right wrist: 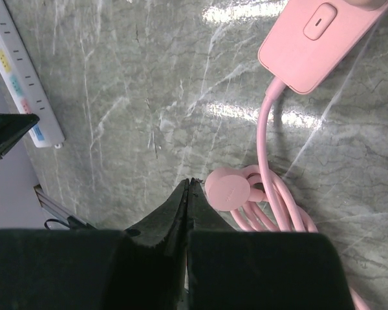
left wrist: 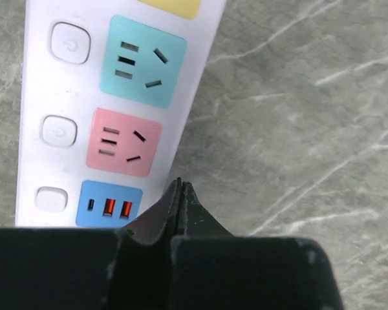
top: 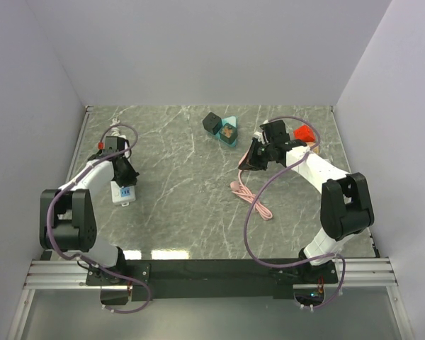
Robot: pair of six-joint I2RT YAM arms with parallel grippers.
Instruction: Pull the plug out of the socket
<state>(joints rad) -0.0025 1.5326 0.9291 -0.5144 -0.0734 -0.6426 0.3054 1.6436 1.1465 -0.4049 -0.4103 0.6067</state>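
Reading the left gripper (left wrist: 182, 185), tips pressed together at the white power strip (left wrist: 35, 161) edge, I take it as a brace; the sockets I see are bare. My right gripper (right wrist: 189, 182), also together and empty, hangs beside the round pink plug (right wrist: 227, 190) lying on its coiled cord (right wrist: 275, 216).

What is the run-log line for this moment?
left gripper: shut, empty, at edge of white plastic power strip | right gripper: shut, empty, beside round pink plug | plug: on coiled pink cable, unplugged

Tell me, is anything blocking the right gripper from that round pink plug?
Nothing visible does. The shut right gripper hangs close beside the plug, which lies on its own coiled pink cable.
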